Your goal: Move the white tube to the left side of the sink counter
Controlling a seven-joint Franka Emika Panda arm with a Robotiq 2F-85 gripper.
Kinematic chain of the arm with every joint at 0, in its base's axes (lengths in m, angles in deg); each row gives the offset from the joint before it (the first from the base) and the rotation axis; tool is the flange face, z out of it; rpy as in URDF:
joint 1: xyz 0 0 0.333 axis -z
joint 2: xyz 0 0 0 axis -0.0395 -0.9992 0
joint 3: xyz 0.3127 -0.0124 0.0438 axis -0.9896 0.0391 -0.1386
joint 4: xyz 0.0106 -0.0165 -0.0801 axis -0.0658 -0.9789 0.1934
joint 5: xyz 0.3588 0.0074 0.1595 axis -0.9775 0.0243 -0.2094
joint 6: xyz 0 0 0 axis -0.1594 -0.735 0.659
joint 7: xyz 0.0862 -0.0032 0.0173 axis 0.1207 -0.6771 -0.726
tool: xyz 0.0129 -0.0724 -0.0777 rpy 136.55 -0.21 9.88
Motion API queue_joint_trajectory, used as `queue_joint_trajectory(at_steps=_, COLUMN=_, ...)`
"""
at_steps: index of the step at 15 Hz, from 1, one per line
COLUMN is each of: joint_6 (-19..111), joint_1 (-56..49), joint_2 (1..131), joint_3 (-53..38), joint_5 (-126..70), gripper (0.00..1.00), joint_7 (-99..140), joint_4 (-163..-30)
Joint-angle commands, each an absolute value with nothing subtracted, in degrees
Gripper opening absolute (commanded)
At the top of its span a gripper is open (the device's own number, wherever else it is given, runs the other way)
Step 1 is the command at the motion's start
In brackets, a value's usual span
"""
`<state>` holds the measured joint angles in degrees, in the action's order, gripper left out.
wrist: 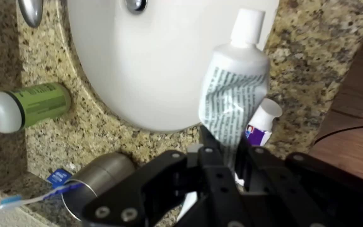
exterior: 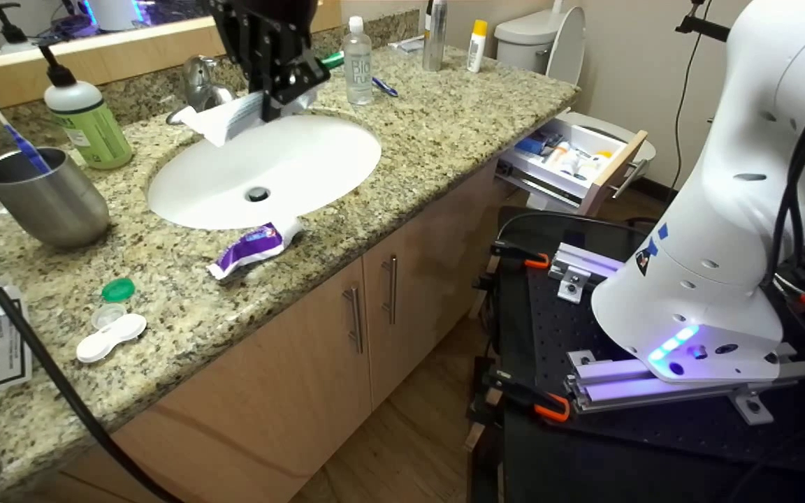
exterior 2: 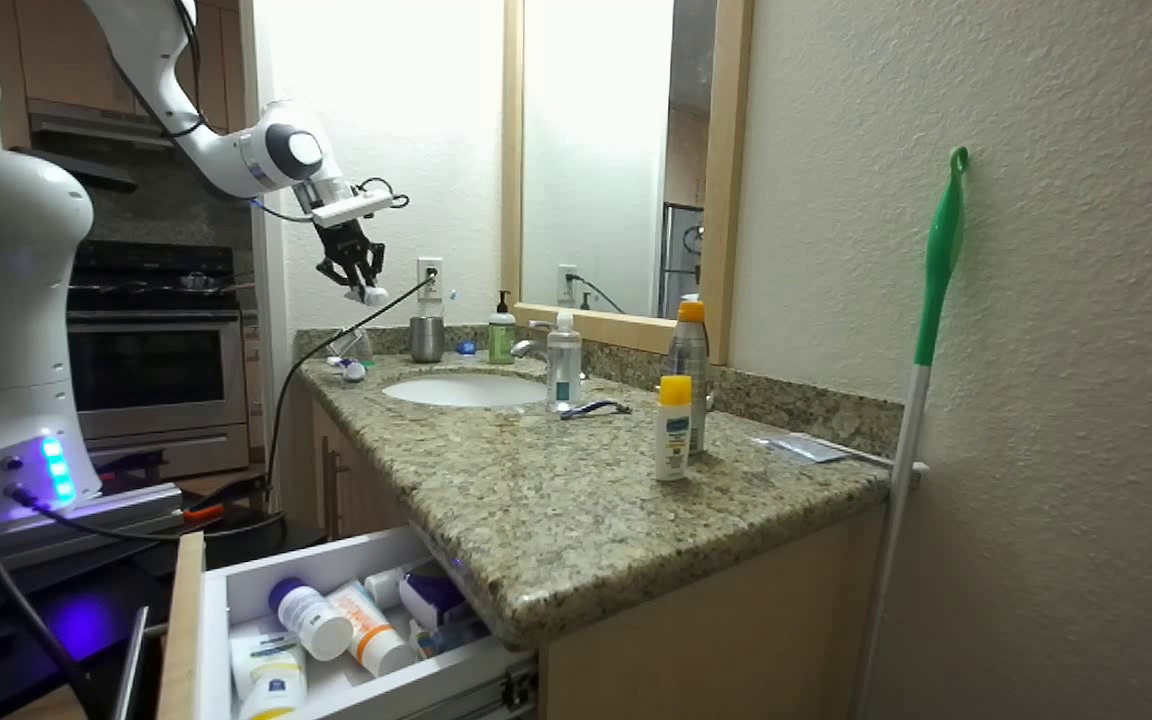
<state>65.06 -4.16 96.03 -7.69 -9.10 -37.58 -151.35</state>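
A: Brightest bit?
B: In an exterior view, far wall (exterior 2: pixel 386 110) past the far end of the sink counter (exterior 2: pixel 536 490) — nearly blown out. Along the back edge, toward the nearest back corner, side wall (exterior 2: pixel 826 180) goes grey.
A: Shadows?
B: Below the front edge: cabinet doors (exterior: pixel 291 391) and floor (exterior: pixel 402 433) dim.
A: Coloured light?
B: Blue-white light strip (exterior: pixel 675 342) on the robot base (exterior: pixel 710 279), off the front edge, in both exterior views.
A: Distortion?
B: Cup (exterior: pixel 53 209) by the left end leans, stretched, in an exterior view.
A: Wrist view?
B: Basin (wrist: pixel 156 69) washed pale, white tube (wrist: pixel 232 85) soft, glint on its creases, print smeary; gripper (wrist: pixel 227 145) loses detail — too dark.
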Motion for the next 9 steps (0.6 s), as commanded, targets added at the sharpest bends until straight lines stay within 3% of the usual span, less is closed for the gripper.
queue_joint_trajectory(at_steps=1, joint_6=64.0, joint_1=-5.7, joint_2=87.7, joint_3=-9.2, joint_5=-8.9, gripper=0.04, joint_7=-41.6, joint_4=-142.7)
queue_joint_trajectory(at_steps=4, joint_6=62.6, joint_1=-5.8, joint_2=82.9, joint_3=-10.5, joint_5=-9.5, gripper=0.04, joint_7=-41.5, joint_4=-137.7)
queue_joint_trajectory(at_steps=5, joint_6=64.3, joint_1=-5.4, joint_2=86.5, joint_3=-10.6, joint_5=-9.2, gripper=0.17, joint_7=-40.2, joint_4=-141.9)
queue_joint_trajectory(at_steps=7, joint_6=64.0, joint_1=-5.3, joint_2=83.7, joint_3=-11.0, joint_5=-9.2, gripper=0.17, joint_7=-40.1, joint_4=-139.4)
queue_joint_trajectory(at_steps=8, joint_6=63.9, joint_1=-5.3, joint_2=83.0, joint_3=-11.0, joint_5=-9.2, gripper=0.04, joint_7=-40.1, joint_4=-138.8)
queue_joint_trajectory(at_steps=9, joint_6=63.6, joint_1=-5.5, joint_2=82.0, joint_3=-11.2, joint_5=-10.5, gripper=0.04, joint_7=-41.5, joint_4=-139.0)
